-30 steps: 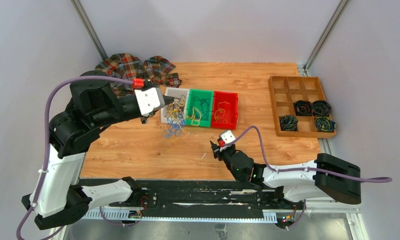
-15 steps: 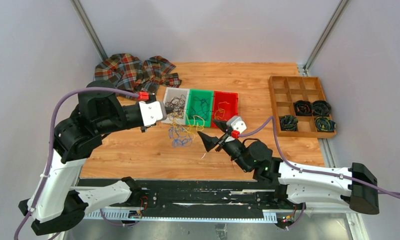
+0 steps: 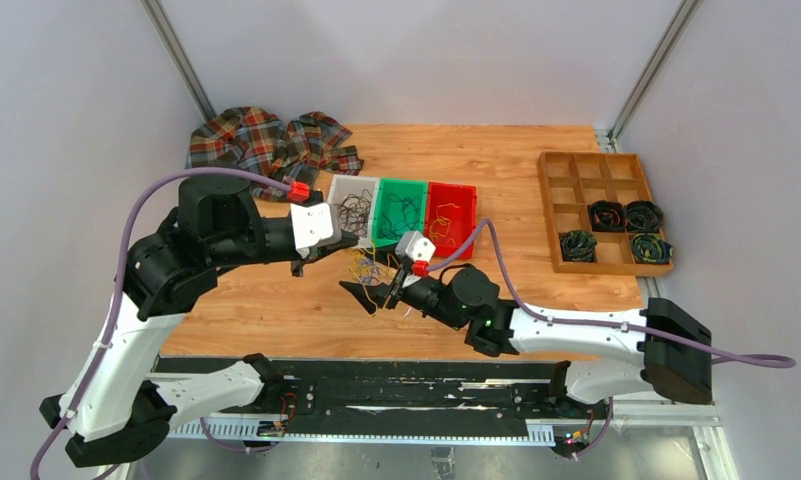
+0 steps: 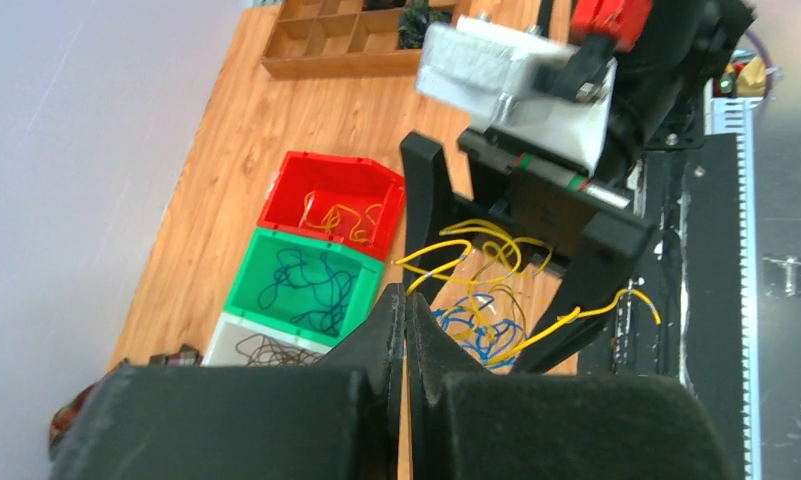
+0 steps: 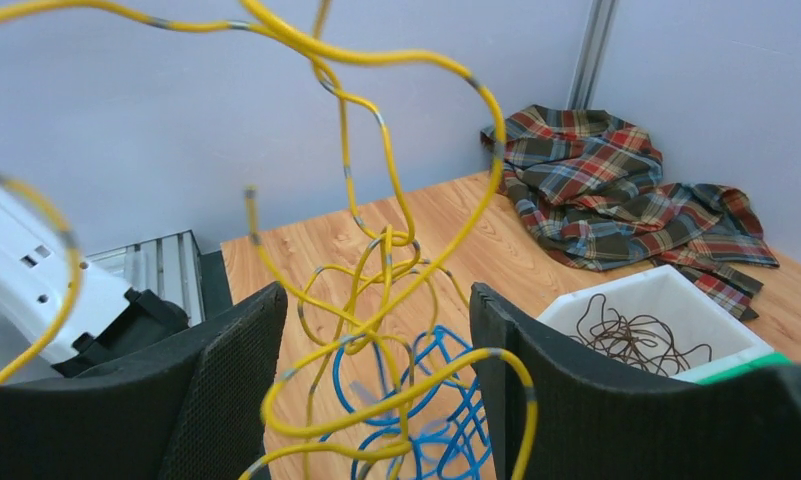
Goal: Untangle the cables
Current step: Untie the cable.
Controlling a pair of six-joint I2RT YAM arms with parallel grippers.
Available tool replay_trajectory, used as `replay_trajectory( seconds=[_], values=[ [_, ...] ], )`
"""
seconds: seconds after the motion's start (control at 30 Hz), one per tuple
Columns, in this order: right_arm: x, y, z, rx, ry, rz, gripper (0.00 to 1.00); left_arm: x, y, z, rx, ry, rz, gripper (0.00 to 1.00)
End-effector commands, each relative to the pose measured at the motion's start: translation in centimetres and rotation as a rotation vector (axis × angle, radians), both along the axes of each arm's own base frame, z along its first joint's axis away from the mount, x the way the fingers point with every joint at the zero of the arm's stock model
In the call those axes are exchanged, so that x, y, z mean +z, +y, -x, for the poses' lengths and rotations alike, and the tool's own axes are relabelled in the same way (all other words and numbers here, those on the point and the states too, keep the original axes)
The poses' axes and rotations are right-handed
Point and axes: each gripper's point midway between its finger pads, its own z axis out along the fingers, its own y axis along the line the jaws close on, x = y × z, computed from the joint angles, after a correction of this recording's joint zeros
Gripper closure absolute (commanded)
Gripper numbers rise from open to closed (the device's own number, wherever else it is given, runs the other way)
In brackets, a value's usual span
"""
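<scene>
Top external view: at the centre of the pale wood-grain table (image 3: 276, 300), the cables (image 3: 374, 265) form a loose, wiry clump of thin yellow and blue loops. The clump sits just below three rectangular plastic bins in a row: a white bin (image 3: 353, 181), a green bin (image 3: 404, 183) and a red bin (image 3: 454, 187). Each bin holds a few thin strands. The left gripper (image 3: 350, 240) reaches in from the left, its dark fingers pressed together over the top of the clump. The right gripper (image 3: 376, 293) comes in from the lower right, its black wedge-shaped fingers spread to either side of the clump. A crumpled plaid cloth (image 3: 266, 140) lies at the upper left. A gridded wooden tray (image 3: 576, 170) sits at the right.

Left wrist view: the left gripper (image 4: 406, 300) has its matte black fingers closed tip to tip, pinching a yellow strand of the cables (image 4: 486, 250). The right gripper (image 4: 473, 328) faces it with its fingers apart, straddling the springy yellow and blue loops.

Right wrist view: the right gripper (image 5: 376, 300) shows two textured black pads standing wide apart. The cables (image 5: 376, 260) hang between them, with glossy yellow arcs rising out of the top of the frame and blue coils below. At the right, the white bin (image 5: 666, 285) holds brown wire, and the plaid cloth (image 5: 616, 180) lies beyond it.
</scene>
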Motion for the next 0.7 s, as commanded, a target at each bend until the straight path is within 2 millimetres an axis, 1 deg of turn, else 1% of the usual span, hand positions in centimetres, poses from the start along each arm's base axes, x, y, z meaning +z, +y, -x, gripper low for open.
replay_trajectory(
  seconds=[0.0,0.03,0.1,0.17,0.27,0.33,0.47,0.57,0.67],
  values=[
    [3.6,0.0,-1.6,-0.062,-0.04,-0.144,0.34,1.9,-0.5,1.9,-0.062,0.031,0.073,1.0],
    [3.5,0.2,-1.8,-0.072,-0.04,-0.137,0.36,2.0,-0.5,2.1,-0.071,0.039,0.08,1.0],
    [2.9,0.3,-2.3,-0.095,-0.034,-0.13,0.46,2.3,-0.6,2.5,-0.085,0.049,0.091,1.0],
    [1.5,0.0,-2.7,-0.122,-0.013,-0.118,0.56,2.8,-0.6,2.6,-0.085,0.046,0.103,1.0],
    [-1.4,-0.7,-3.4,-0.168,0.03,-0.081,0.71,4.3,-0.5,2.6,-0.084,0.017,0.124,1.0],
    [-3.7,-1.6,-3.7,-0.202,0.058,-0.057,0.76,5.4,-0.4,2.5,-0.077,-0.005,0.14,1.0],
    [-8.1,-3.6,-3.8,-0.253,0.118,-0.004,0.85,7.7,-0.2,2.3,-0.067,-0.064,0.167,1.0],
    [-11.2,-5.1,-3.6,-0.277,0.172,0.038,0.87,9.2,-0.1,2.1,-0.057,-0.105,0.185,1.0],
    [-14.1,-6.4,-3.4,-0.3,0.213,0.09,0.87,10.2,0.0,1.8,-0.046,-0.135,0.194,1.0]
  ],
)
